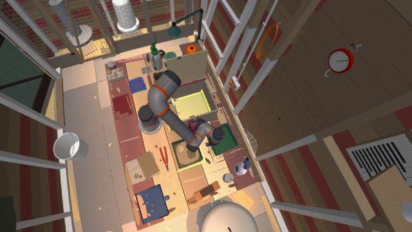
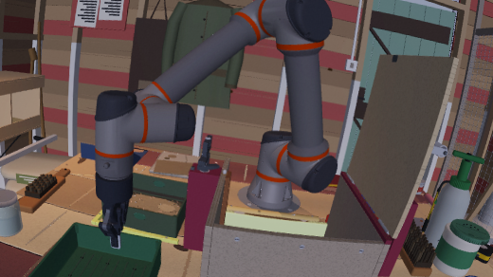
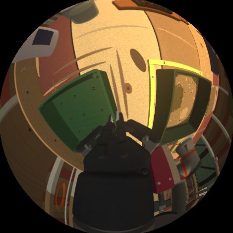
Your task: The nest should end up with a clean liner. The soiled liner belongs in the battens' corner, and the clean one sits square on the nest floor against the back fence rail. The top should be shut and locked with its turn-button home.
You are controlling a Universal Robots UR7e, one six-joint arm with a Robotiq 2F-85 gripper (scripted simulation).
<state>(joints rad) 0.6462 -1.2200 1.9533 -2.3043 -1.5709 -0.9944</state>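
Observation:
On the bench's near end, the clean green liner (image 3: 79, 111) (image 2: 95, 256) (image 1: 227, 139) lies flat beside the soiled liner (image 3: 184, 102) (image 2: 154, 211) (image 1: 187, 154), which holds brown litter and sits inside yellow battens (image 3: 151, 94). My gripper (image 3: 118, 118) (image 2: 114, 237) is closed on the clean liner's near wall, at the edge facing the soiled one. The nest box (image 2: 284, 237) (image 1: 193, 104) stands open with a pale yellow floor. Its lid (image 2: 400, 137) is raised upright.
Behind the work are the arm's base (image 2: 272, 189) and a maroon post (image 2: 201, 204) at the nest's corner. A sprayer (image 2: 452, 199) and a tub (image 2: 457, 244) stand right of the nest. A brush (image 2: 40, 187) and red pliers (image 1: 164, 156) lie on the bench.

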